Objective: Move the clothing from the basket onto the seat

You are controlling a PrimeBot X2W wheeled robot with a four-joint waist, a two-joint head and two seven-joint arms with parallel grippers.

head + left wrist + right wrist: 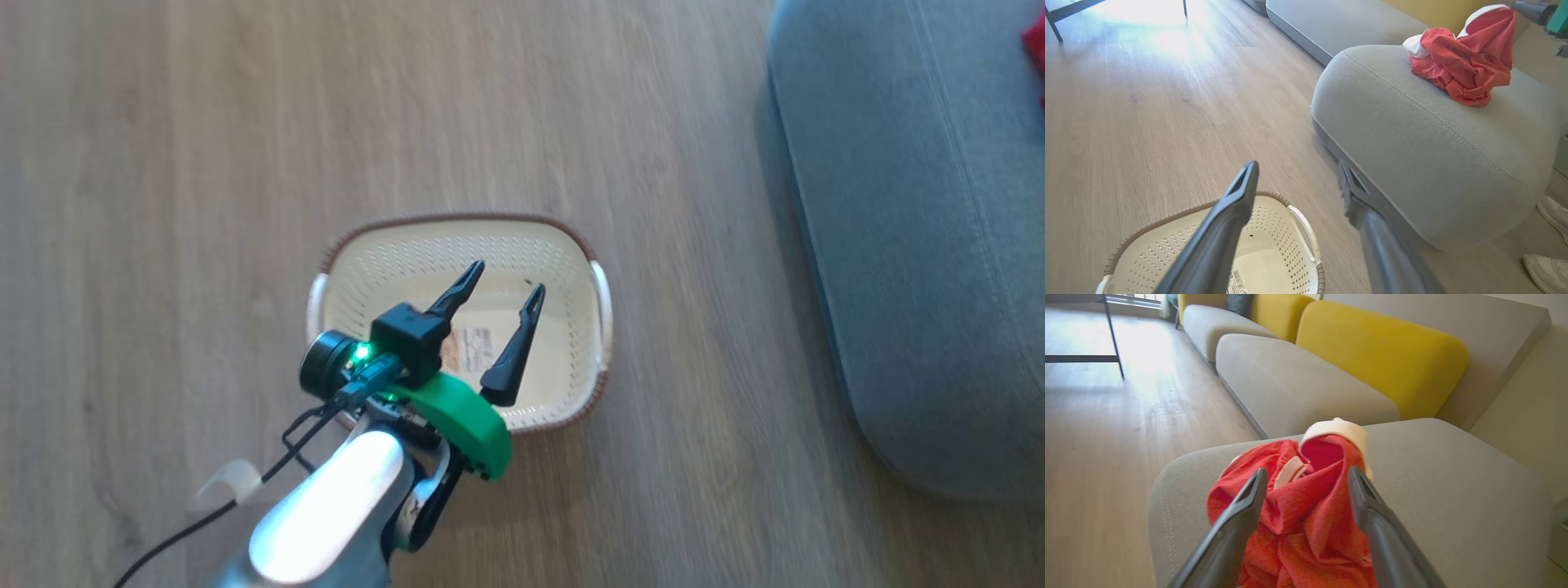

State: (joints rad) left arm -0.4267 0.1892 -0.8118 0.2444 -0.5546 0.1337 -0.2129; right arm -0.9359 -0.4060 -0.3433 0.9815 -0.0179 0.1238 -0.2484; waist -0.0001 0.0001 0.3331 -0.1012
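The cream perforated basket (445,249) stands on the wooden floor, holding nothing but its label sticker (467,345). My left gripper (504,282) hovers open just above it, fingers spread over the basket (1167,220). To the right lies the grey-blue seat (914,245). The red clothing (1466,61) is piled on the seat (1433,134), a white cloth piece (1414,45) at its edge. My right gripper (1306,479) is open, its fingers straddling the red clothing (1306,522), whose white trim (1337,430) stands up. A sliver of red (1037,49) shows at the seat's far end.
Yellow back cushions (1380,359) and more grey sofa cushions (1298,384) run behind the seat. Dark table legs (1112,339) stand on the sunlit floor at the far left. A person's white shoes (1551,212) rest on the floor beside the seat.
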